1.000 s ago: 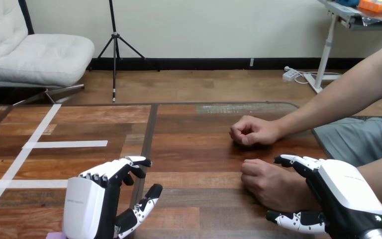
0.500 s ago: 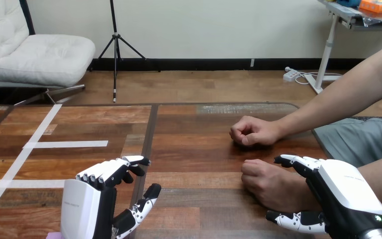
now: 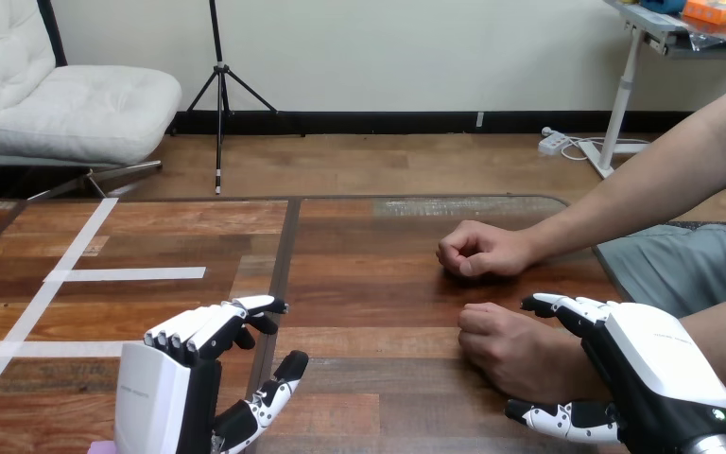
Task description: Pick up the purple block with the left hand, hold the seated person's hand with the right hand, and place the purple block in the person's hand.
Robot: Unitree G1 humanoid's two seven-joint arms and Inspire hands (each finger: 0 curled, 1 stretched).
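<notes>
— Item one, purple block (image 3: 102, 446)?
— A sliver at the view's bottom edge, on the counter (image 3: 378, 284), just beside the lower left corner of the left hand (image 3: 165, 392).
— Left hand, condition?
— Raised, back to camera, fingers (image 3: 210, 326) loosely bent, thumb spread apart, holding nothing.
— Right hand (image 3: 662, 369)?
— Open around the wrist (image 3: 577, 364) of the person's nearer hand (image 3: 515, 350): fingers along its far side, thumb along its near side.
— Other entries?
— Person's farther hand (image 3: 477, 251), a fist resting on the counter, apart from the nearer one.
</notes>
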